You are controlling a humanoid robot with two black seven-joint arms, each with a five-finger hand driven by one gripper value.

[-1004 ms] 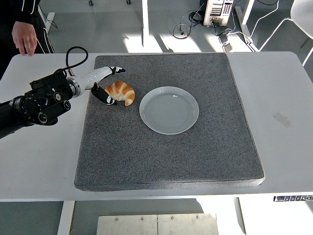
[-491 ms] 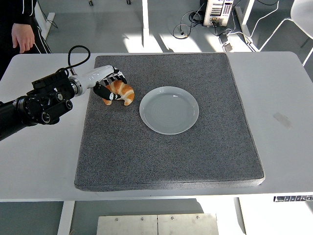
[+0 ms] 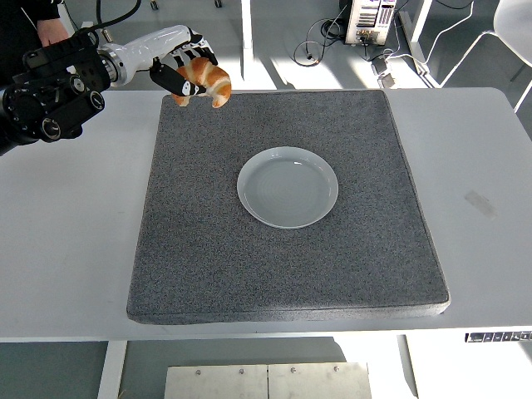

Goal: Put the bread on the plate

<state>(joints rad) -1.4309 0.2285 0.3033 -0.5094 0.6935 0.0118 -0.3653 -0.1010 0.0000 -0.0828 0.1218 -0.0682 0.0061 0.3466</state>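
Note:
My left hand (image 3: 184, 68) is shut on the bread (image 3: 208, 81), a golden croissant, and holds it high in the air over the far left corner of the grey mat (image 3: 283, 208). The white plate (image 3: 288, 186) sits empty near the middle of the mat, to the right of and nearer than the hand. The left arm (image 3: 50, 87) comes in from the upper left edge. My right arm does not show.
The mat lies on the white table (image 3: 58, 241). A person (image 3: 33, 17) stands at the top left corner. Cables and a computer case (image 3: 370, 21) lie on the floor beyond the table's far edge.
My left hand closed around the croissant on the mat and has lifted it well up and away from the surface.

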